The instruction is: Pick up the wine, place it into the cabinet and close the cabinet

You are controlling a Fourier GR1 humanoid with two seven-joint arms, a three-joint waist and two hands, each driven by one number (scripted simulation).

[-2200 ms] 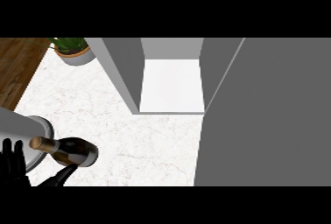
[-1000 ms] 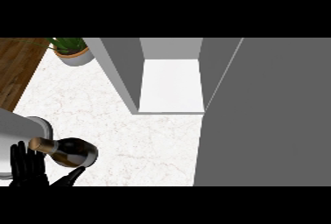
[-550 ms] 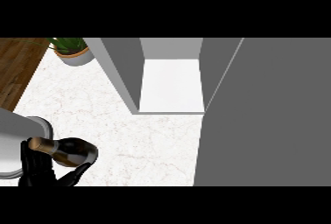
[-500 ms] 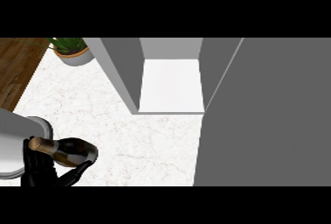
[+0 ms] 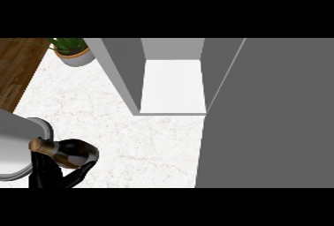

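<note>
While the cabinet (image 5: pixel 171 84) stands open w/ its grey door (image 5: pixel 267 114) swung out at right, we see the marble counter (image 5: pixel 124 132), then our left hand (image 5: pixel 55 174) curled round the wine (image 5: pixel 68 152) at lower left. Right hand: not visible.

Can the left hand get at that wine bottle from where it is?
Probably yes. The left hand is already at the wine bottle, its dark fingers showing just below and beside it on the counter, with nothing between them. Whether it grips the bottle, I cannot tell.
</note>
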